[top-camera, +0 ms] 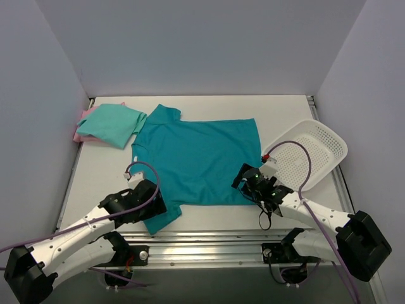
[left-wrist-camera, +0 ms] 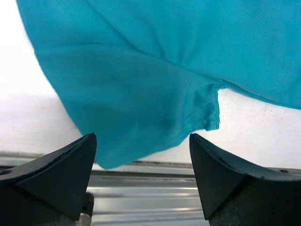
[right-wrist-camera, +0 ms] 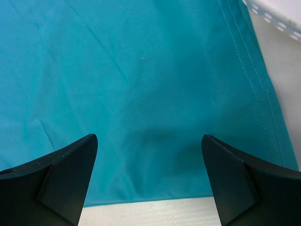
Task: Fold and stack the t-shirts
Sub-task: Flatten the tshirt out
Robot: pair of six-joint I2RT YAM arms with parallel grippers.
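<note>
1. The teal shirt [top-camera: 196,161] lies spread flat in the middle of the table [top-camera: 95,183], neck to the left and hem to the right, near the white basket [top-camera: 316,152]. Its near sleeve reaches to the metal rail [top-camera: 209,244] at the table's front edge.
2. In the far-left corner a mint shirt [top-camera: 114,125] sits folded on top of a pink shirt [top-camera: 81,133], so I'd say two are done and the teal one is the job in hand, with no fold made in it yet.
3. The left gripper [left-wrist-camera: 143,141] hangs low over the near sleeve with its jaws spread wide and nothing between them. The arm reaches forward from its base at a shallow slant.
4. The right gripper [right-wrist-camera: 149,141] is likewise spread and empty, poised over the near corner of the hem, its arm angled in from the right.
5. Next, to my eye, each gripper needs to drop onto the cloth's near edge, pinch a single layer at sleeve and hem, and carry that edge together toward the far side. Uneven lifting would skew the fold.
</note>
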